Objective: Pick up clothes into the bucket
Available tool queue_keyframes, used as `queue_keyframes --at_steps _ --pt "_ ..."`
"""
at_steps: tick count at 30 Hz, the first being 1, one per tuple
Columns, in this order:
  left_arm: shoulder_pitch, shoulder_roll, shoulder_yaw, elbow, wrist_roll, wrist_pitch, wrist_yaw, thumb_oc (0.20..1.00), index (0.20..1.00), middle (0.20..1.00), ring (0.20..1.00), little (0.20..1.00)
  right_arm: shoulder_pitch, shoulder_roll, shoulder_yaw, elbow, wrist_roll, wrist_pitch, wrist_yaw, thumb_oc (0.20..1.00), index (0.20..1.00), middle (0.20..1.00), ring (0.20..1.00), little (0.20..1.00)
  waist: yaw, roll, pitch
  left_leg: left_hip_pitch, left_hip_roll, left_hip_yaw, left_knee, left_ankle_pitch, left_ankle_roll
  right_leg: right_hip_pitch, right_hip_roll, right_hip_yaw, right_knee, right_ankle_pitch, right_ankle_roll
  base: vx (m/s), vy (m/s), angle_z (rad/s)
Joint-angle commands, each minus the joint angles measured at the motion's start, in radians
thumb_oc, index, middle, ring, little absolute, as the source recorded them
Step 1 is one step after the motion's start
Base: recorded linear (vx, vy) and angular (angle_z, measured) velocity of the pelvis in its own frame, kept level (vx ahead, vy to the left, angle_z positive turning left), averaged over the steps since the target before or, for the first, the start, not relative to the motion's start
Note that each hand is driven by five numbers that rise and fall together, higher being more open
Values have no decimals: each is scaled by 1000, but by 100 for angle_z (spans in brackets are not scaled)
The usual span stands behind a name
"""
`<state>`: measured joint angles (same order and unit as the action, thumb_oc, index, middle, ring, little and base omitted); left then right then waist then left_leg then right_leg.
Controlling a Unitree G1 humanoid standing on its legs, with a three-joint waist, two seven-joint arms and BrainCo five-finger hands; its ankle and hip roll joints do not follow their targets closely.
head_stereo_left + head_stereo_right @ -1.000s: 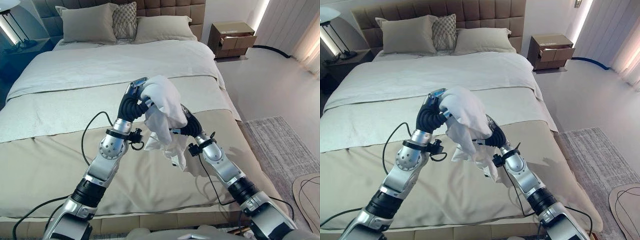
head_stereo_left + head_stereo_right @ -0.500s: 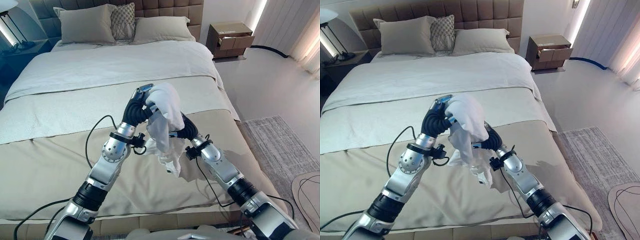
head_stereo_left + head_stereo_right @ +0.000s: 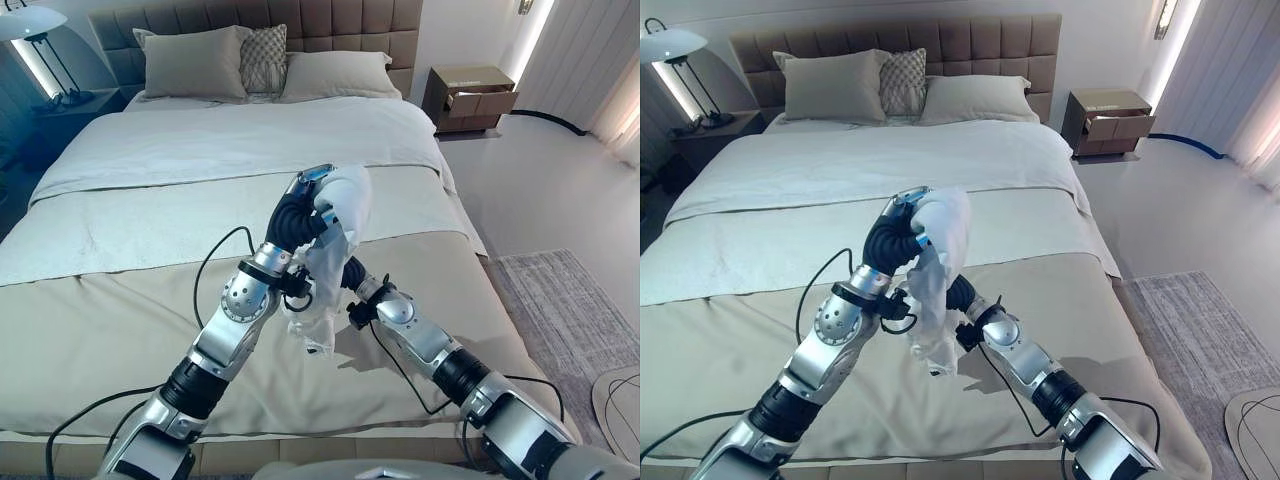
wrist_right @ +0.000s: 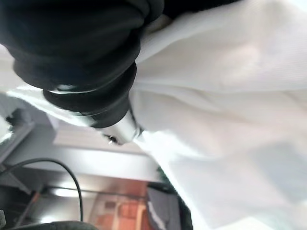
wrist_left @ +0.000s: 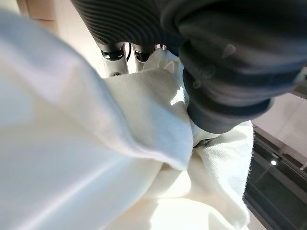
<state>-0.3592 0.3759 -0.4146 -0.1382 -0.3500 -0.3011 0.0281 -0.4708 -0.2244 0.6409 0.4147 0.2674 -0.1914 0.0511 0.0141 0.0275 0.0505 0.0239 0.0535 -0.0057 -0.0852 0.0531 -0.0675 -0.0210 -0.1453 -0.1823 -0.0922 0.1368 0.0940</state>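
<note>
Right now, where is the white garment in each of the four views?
Left eye view: white garment at centre, draped over the left hand, above the bed.
Right eye view: centre, hanging below the same hand.
Left wrist view: across the left and bottom.
Right wrist view: right side.
Shared landmark: the dark ribbed wrist cover.

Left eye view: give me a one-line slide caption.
The left hand raises a white garment above the bed by its top, right hand behind the hanging cloth.
</note>
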Motion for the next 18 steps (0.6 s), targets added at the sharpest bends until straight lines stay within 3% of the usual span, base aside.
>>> queue_keyframes --at_steps 1,10,18 --pt "-167 -3 -19 -92 -50 -70 9 200 200 200 200 200 -41 30 -23 13 -2 -21 -29 200 200 200 200 200 10 -57 -24 -25 -16 -6 31 -29 -5 113 -71 -42 22 -97 75 0 0 0" --pt "-68 13 65 -51 11 -77 38 200 200 200 200 200 160 -53 -202 -96 63 -60 -53 200 200 200 200 200 -13 -61 -25 -19 -14 4 32 -33 -3 112 -69 -38 24 -97 78 0 0 0" --pt "85 34 211 -4 84 -95 74 200 200 200 200 200 390 -101 -479 -178 128 -117 -95 200 200 200 200 200 -45 -67 -30 -14 -11 16 29 -39 0 103 -68 -23 27 -96 82 0 1 -1"
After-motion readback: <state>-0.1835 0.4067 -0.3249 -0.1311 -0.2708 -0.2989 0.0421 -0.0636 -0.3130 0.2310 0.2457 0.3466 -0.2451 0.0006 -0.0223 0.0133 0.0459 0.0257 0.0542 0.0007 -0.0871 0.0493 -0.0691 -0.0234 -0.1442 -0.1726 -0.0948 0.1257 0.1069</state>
